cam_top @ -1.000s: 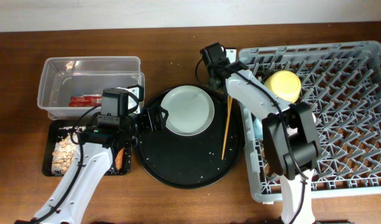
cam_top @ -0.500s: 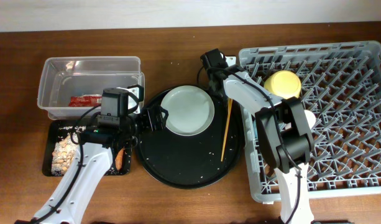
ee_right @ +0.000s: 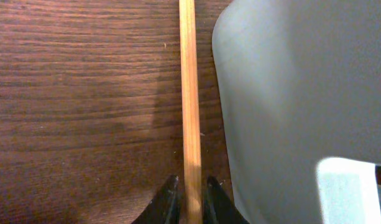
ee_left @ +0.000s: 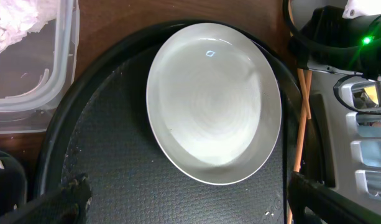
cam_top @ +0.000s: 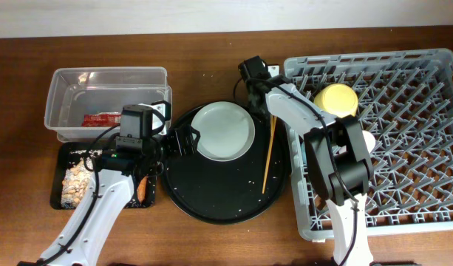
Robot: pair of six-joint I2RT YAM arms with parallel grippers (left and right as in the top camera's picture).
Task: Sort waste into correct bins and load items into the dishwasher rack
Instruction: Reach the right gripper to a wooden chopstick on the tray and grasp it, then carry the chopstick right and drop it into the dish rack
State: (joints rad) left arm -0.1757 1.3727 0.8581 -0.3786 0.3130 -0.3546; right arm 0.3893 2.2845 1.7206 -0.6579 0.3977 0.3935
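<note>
My right gripper (ee_right: 189, 186) is shut on a wooden chopstick (ee_right: 189, 93), just above the wood table beside the grey dishwasher rack (cam_top: 403, 148); in the overhead view the gripper (cam_top: 261, 100) sits at the rack's back left corner. The chopstick (cam_top: 268, 151) runs down across the round black tray. My left gripper (ee_left: 190, 199) is open and empty, well above that tray, just left of the pale plate (cam_top: 224, 131) and short of its rim in the left wrist view (ee_left: 214, 102). The yellow bowl (cam_top: 337, 100) and light blue cup (cam_top: 306, 153) are in the rack.
The clear tub (cam_top: 163, 81) holds the red wrapper (cam_top: 100, 119) and white tissue (ee_left: 22, 25). The shallow black tray (cam_top: 58, 159) holds food scraps (cam_top: 77, 181) and the carrot (cam_top: 141, 188). The round black tray (cam_top: 211, 199) lies between tub and rack. My right arm crosses the rack's left edge.
My right arm's forearm has swung slightly and its wrist has dropped a little at the rack's corner. The left arm and plate look unmoved; the chopstick has slid slightly toward the front.
</note>
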